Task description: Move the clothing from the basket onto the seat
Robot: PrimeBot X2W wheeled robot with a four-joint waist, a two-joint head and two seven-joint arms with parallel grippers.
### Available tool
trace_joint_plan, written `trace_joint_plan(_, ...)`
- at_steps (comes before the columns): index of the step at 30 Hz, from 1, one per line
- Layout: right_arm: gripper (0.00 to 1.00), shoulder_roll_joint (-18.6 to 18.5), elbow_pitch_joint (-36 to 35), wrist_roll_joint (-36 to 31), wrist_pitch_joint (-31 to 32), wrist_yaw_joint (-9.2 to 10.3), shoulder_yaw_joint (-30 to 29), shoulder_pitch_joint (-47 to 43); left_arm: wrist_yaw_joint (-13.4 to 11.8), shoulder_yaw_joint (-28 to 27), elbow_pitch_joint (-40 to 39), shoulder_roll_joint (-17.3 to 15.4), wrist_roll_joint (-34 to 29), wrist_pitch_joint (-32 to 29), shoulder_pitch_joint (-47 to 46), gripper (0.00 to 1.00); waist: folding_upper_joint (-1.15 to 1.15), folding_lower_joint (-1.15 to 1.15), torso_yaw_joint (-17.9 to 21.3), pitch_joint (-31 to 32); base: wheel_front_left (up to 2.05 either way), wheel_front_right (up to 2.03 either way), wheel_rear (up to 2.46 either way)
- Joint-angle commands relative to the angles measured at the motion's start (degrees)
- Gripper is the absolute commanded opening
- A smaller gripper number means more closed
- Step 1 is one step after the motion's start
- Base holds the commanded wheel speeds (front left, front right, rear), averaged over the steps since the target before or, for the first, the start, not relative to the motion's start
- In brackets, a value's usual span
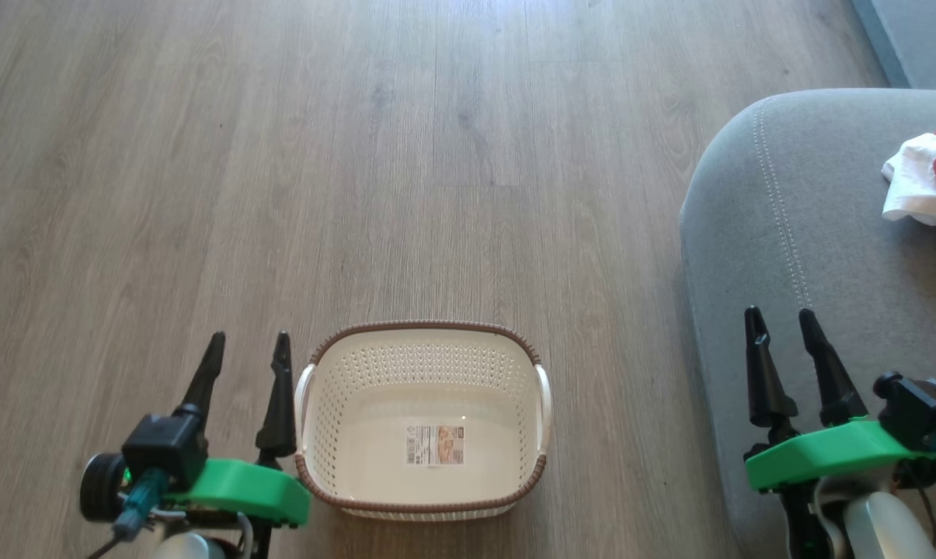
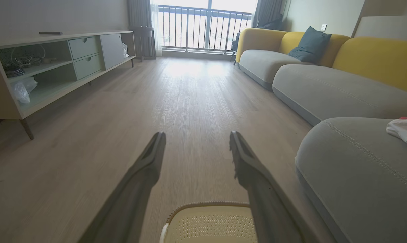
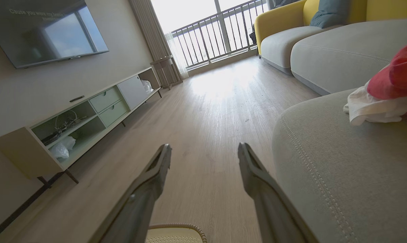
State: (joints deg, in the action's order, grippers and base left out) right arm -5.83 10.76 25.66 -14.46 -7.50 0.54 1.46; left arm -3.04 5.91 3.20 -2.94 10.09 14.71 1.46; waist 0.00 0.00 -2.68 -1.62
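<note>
The wooden floor [image 1: 436, 155] spreads across the head view, the grey seat [image 1: 825, 256] comes in from 3 o'clock, and the basket [image 1: 425, 326] stands on the floor at 6 o'clock, its bare bottom showing. The red-and-white clothing [image 1: 922, 182] lies bunched on the seat near 2 o'clock. The left end effector [image 1: 250, 341] at 7 o'clock, just beside the basket, and the right end effector [image 1: 782, 314] at 4 o'clock over the seat both have fingers spread wide, holding nothing
</note>
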Motion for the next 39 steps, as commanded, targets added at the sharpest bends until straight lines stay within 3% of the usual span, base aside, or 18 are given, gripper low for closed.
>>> trace_joint_plan(1, 1.0, -0.11, -1.64, -0.78, -0.53, 0.01, 1.2, 0.57, 0.58, -2.24, -1.54, 0.06, 0.34, 0.29, -1.49, 1.0, 0.0, 0.0, 0.09, 0.0, 0.0, 0.0, 0.0)
trace_joint_plan(8, 1.0, 0.05, -1.8, -1.12, -0.53, 0.01, 0.84, 0.84, 2.64, -2.95, -0.91, 0.06, 1.7, 0.29, -1.5, 1.0, 0.0, 0.0, 0.41, -0.21, 0.0, 0.0, 0.0)
trace_joint_plan(22, 1.0, 0.15, -1.74, -1.75, -0.53, 0.01, 0.66, 0.76, 3.38, -3.08, -0.25, 0.06, 3.23, 0.29, -1.65, 1.0, 0.0, 0.0, 0.44, -0.22, 0.0, 0.0, 0.0)
trace_joint_plan(23, 0.0, 0.3, 0.19, -1.39, 0.02, 0.0, -0.43, 0.01, 3.4, -0.61, 1.61, 0.0, 3.14, 0.0, 0.0, 0.0, 0.0, 0.0, 0.45, -0.22, 0.0, 0.0, 0.0)
trace_joint_plan(39, 0.0, 0.54, 2.44, 6.25, 2.29, 0.0, -0.79, 0.23, 4.19, -1.58, 4.7, -0.06, 11.95, -2.35, -0.59, 0.0, 0.0, 0.0, 0.7, -0.04, 0.0, 0.0, 0.0)
